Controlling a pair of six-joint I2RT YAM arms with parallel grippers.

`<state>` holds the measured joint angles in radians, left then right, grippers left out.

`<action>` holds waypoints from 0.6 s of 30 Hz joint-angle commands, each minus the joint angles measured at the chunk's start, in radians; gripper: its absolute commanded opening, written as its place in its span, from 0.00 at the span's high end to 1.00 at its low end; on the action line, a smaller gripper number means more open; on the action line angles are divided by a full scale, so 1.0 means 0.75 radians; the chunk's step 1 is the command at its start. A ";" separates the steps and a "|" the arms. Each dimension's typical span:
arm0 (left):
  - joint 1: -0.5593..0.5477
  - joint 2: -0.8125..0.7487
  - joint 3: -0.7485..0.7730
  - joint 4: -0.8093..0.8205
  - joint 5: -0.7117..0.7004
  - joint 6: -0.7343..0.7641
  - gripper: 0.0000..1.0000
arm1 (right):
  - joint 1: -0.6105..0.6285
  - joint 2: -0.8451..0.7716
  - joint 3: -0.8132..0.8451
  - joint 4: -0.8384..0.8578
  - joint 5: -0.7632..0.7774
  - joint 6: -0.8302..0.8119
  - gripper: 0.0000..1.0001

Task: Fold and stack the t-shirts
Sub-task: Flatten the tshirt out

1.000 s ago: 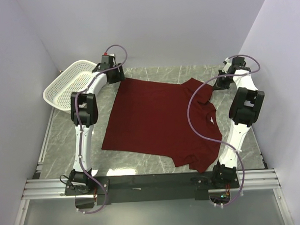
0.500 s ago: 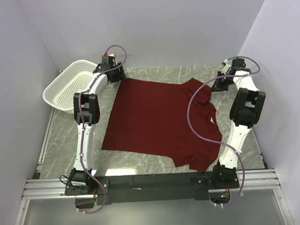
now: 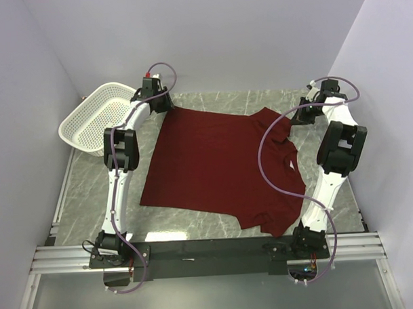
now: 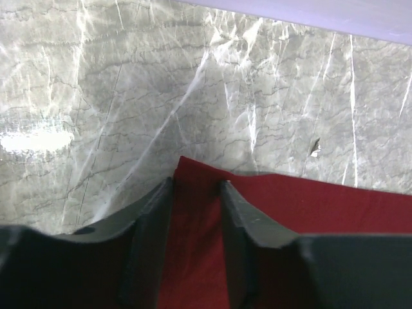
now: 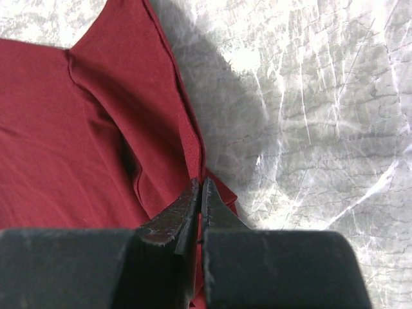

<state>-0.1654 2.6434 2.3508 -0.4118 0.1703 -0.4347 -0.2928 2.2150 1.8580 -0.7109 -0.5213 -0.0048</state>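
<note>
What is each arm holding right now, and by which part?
The right gripper pinches the t-shirt by the edge of its far sleeve. The left gripper holds nothing yet: its jaws stand apart astride the far hem corner.

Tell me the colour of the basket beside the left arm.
The basket is white, with a pattern of small holes; it shows best in the top external view.
</note>
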 commanded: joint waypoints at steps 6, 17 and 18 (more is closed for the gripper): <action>-0.011 0.040 -0.001 -0.058 -0.002 0.031 0.71 | -0.021 -0.057 0.008 0.005 -0.025 -0.002 1.00; -0.011 -0.029 -0.062 0.046 0.049 0.034 1.00 | -0.023 -0.104 -0.031 -0.001 -0.041 -0.026 1.00; -0.011 -0.060 -0.089 0.109 0.065 0.033 1.00 | -0.025 -0.120 -0.043 0.003 -0.049 -0.036 1.00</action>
<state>-0.1680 2.6442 2.3314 -0.3874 0.1844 -0.4232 -0.3012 2.2093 1.8469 -0.7147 -0.5293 -0.0090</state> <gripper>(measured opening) 0.097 0.045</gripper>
